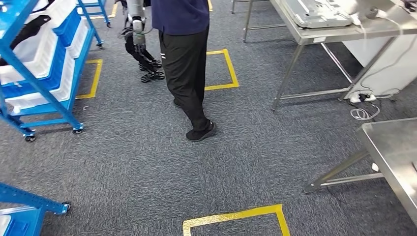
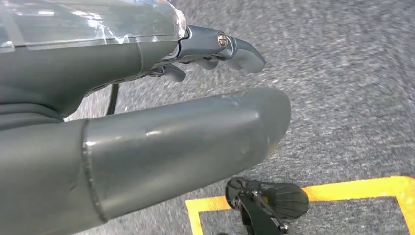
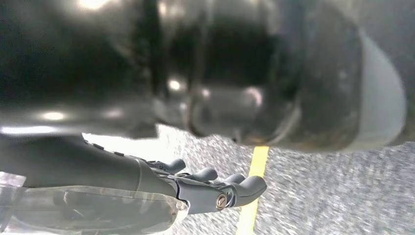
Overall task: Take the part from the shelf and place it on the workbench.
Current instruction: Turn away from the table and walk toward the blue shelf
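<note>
Shelf [image 1: 42,69], blue with white bins, stands at the left of the head view on the grey carpet [image 1: 147,167]; which part is meant I cannot tell. A steel desk [image 1: 393,152] sits at the right edge, another desk [image 1: 339,29] farther back. A person [image 1: 184,59] stands between them, near yellow floor tape [image 1: 236,219]. Left hand [image 2: 147,132] hangs over the carpet, fingers [image 2: 235,49] stretched and apart, holding nothing. Right hand [image 3: 195,188] likewise, fingers extended, empty
</note>
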{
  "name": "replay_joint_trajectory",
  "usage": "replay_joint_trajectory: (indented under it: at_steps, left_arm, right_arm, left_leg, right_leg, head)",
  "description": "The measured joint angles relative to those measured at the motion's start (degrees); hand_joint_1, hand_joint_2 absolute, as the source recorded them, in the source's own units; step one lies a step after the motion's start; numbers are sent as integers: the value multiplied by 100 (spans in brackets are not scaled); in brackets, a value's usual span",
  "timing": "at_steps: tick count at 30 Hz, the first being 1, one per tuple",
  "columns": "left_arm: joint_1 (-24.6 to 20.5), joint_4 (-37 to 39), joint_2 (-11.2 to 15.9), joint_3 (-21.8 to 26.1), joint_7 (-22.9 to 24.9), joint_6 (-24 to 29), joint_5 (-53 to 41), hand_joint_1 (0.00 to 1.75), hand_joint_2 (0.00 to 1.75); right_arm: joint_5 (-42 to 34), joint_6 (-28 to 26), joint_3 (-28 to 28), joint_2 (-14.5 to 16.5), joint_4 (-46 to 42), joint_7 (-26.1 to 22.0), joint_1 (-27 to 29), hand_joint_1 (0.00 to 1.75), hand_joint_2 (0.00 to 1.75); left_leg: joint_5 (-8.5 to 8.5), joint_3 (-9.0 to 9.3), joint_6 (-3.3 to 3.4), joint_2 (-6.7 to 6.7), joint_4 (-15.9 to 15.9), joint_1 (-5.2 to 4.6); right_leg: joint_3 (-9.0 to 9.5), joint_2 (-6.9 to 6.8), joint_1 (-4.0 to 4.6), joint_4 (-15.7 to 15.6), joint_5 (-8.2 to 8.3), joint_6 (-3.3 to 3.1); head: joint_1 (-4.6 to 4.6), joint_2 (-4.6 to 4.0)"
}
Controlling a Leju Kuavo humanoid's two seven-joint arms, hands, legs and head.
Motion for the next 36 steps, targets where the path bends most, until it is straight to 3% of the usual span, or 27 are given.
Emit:
replay_joint_trajectory:
  at_steps: [2, 3, 5, 7, 9, 11, 13, 14, 15, 17, 18, 19, 21, 22, 24, 26, 27, 28, 29, 30, 32, 34, 36]
  left_arm:
    - [0, 0, -7, 0, 10, 2, 3, 0, 0]
    - [-7, 0, -11, 0, 14, 3, 3, 0, 0]
    - [-14, 0, -17, 0, 17, 6, 3, 0, 0]
    - [3, 0, -14, 0, 17, 7, 2, 0, 0]
    - [16, 1, -13, 0, 18, 5, -1, 0, 0]
    - [0, 1, -16, 0, 18, 3, -4, 0, 0]
    - [-12, 0, -17, 0, 17, 2, -4, 0, 0]
    - [-6, 0, -17, 0, 17, 2, -4, 0, 0]
    - [2, 0, -17, 0, 17, 2, -4, 0, 0]
    - [5, 0, -17, 0, 17, 2, -4, 0, 0]
    - [-5, 0, -17, 0, 15, 2, -5, 0, 0]
    - [-10, 0, -16, 0, 14, 2, -7, 0, 0]
    - [3, 0, -13, 0, 14, 2, -9, 0, 0]
    - [20, 0, -11, 0, 15, 2, -10, 0, 0]
    - [29, 0, -11, 0, 22, 2, -11, 0, 0]
    - [14, 0, -13, 0, 31, 3, -13, 0, 0]
    - [7, 0, -12, 0, 32, 4, -13, 0, 0]
    - [6, 0, -11, 0, 34, 7, -13, 0, 0]
    - [10, 0, -11, 0, 35, 10, -10, 0, 0]
    - [12, 0, -11, 0, 36, 13, -8, 0, 0]
    - [9, 0, -13, 0, 37, 15, -4, 0, 0]
    - [4, 0, -13, 0, 37, 13, -6, 0, 0]
    - [23, 0, -7, 0, 37, 10, -10, 0, 0]
  right_arm:
    - [3, 3, 0, -8, 1, -8, 6, 0, 0]
    - [4, 5, 0, -11, 1, -10, 10, 0, 0]
    - [5, 7, 0, -16, 2, -13, 13, 0, 0]
    - [8, 11, 0, -16, 3, -13, 2, 0, 0]
    - [15, 33, 0, -15, 4, -15, 4, 0, 0]
    - [21, 68, 0, -16, 5, -17, 22, 0, 0]
    - [21, 89, 0, -18, 7, -15, 34, 0, 0]
    - [21, 91, 0, -19, 7, -14, 35, 0, 0]
    - [21, 91, 0, -19, 8, -14, 33, 0, 0]
    - [21, 92, 0, -19, 9, -14, 31, 0, 0]
    - [21, 93, 0, -19, 10, -14, 29, 0, 0]
    - [21, 93, 0, -19, 11, -13, 25, 0, 0]
    - [21, 96, 0, -18, 13, -12, -1, 0, 0]
    - [21, 99, 0, -19, 13, -11, -13, 0, 0]
    - [21, 107, 0, -20, 14, -10, -17, 0, 0]
    - [26, 121, 0, -25, 15, -10, 1, 0, 0]
    - [31, 130, 0, -27, 15, -11, 8, 0, 0]
    - [37, 140, 0, -30, 15, -15, 12, 0, 0]
    - [43, 150, 0, -32, 15, -21, 14, 0, 0]
    - [52, 157, 0, -34, 15, -28, 14, 0, 0]
    - [70, 174, 0, -39, 16, -38, 23, 0, 0]
    - [84, 190, 0, -45, 17, -46, 32, 0, 0]
    - [90, 200, 1, -46, 17, -57, 24, 0, 0]
  left_leg:
    - [-16, 8, -24, -170, 35, -5]
    - [-26, -7, -46, -249, 62, -8]
    - [-29, -60, -108, -378, 94, 1]
    - [-27, -107, -179, -441, 101, 27]
    - [-183, -224, -237, -207, 333, 27]
    - [-533, -540, -287, 120, 987, 33]
    - [-739, -837, -329, 228, 1580, 55]
    - [-677, -839, -338, 255, 1590, 62]
    - [-524, -726, -339, 292, 1381, 65]
    - [-173, -306, -308, 499, 601, 40]
    - [-80, -149, -277, 587, 306, 19]
    - [-46, -63, -246, 647, 135, -5]
    - [-43, -55, -180, 569, 67, -26]
    - [-26, -40, -147, 513, 33, -18]
    - [20, 3, -70, 394, -41, 8]
    - [43, 2, -27, 270, -55, 10]
    - [45, -3, -21, 196, -52, 6]
    - [44, 0, -20, 116, -46, 2]
    - [41, 7, -23, 27, -37, 1]
    - [34, 16, -31, -64, -23, 3]
    - [9, -6, -69, -230, 35, 3]
    - [1, -70, -135, -373, 79, 11]
    - [16, -120, -214, -506, 78, 35]
  right_leg:
    - [293, 191, -15, -727, 451, -23]
    - [419, 313, -27, -1049, 585, -34]
    - [517, 450, -25, -1323, 634, -59]
    - [540, 324, -19, -1375, 655, -115]
    - [579, 176, -23, -1444, 685, -189]
    - [599, 8, -7, -1473, 684, -237]
    - [602, -176, 14, -1468, 662, -254]
    - [610, -262, 18, -1466, 648, -251]
    - [625, -342, 20, -1464, 633, -244]
    - [672, -486, 35, -1458, 590, -206]
    - [692, -547, 48, -1456, 569, -178]
    - [709, -606, 59, -1456, 551, -150]
    - [749, -711, 67, -1473, 535, -95]
    - [770, -685, 56, -1458, 505, -65]
    - [664, -410, 33, -1161, 283, -17]
    - [306, -97, 12, -443, -80, -7]
    - [119, -44, 8, -98, -189, -4]
    - [1, -24, 6, 91, -187, -2]
    - [-14, -11, 3, 52, -56, -2]
    - [78, 26, -5, -214, 174, -5]
    - [355, 306, -41, -958, 576, -13]
    - [472, 523, -53, -1303, 673, -25]
    - [489, 422, -44, -1344, 678, -78]
  head:
    - [1, 0]
    - [0, 0]
    - [-2, 0]
    - [-2, 0]
    - [-5, 0]
    - [-9, 0]
    - [-9, 0]
    - [-9, 0]
    - [-9, 0]
    - [-9, 0]
    - [-8, 0]
    - [-7, 0]
    - [-7, 0]
    - [-7, 0]
    - [-5, 0]
    - [-2, 0]
    - [-2, 0]
    - [-2, 0]
    - [-2, 0]
    - [-3, 0]
    - [-3, 0]
    - [-4, 0]
    - [-5, 0]
